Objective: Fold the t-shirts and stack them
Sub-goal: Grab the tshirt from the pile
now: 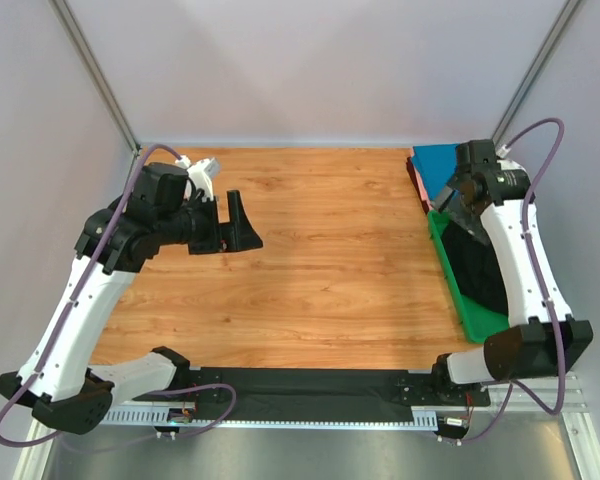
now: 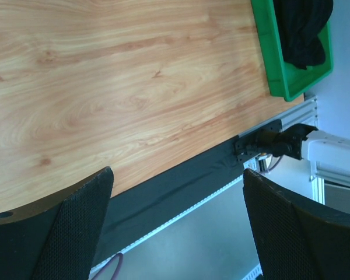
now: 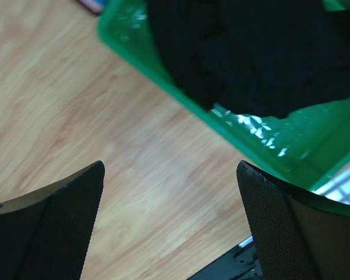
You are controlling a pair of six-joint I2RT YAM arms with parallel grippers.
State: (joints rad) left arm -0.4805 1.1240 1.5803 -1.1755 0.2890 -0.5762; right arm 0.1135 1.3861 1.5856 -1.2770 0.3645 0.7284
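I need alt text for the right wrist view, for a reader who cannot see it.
A black t-shirt lies bunched in a green tray at the upper right, on a wooden table. The right gripper stands open at the bottom edge, holding nothing.

My count from here: 4 soft cloth short-sleeved t-shirts, i.e. 1 black t-shirt (image 1: pixel 477 265), 1 teal-blue t-shirt (image 1: pixel 435 160), 1 pink t-shirt and 1 dark red t-shirt (image 1: pixel 418 182), the last two showing only as thin edges. Can't tell if any more lie under the black one. 1 green plastic tray (image 1: pixel 475 322). 1 wooden table (image 1: pixel 330 260). 2 white-and-black robot arms, 1 left arm (image 1: pixel 75 300) + 1 right arm (image 1: pixel 525 260). 1 claw per arm, so 2: left claw (image 2: pixel 178 174), right claw (image 3: pixel 170 169). Each has 2 black textured fingers (image 2: pixel 64 233), 4 total. Purple cables (image 1: pixel 552 200): 1 per arm, 2 approx. Grey metal frame posts (image 1: pixel 98 75): 2 at the back corners.
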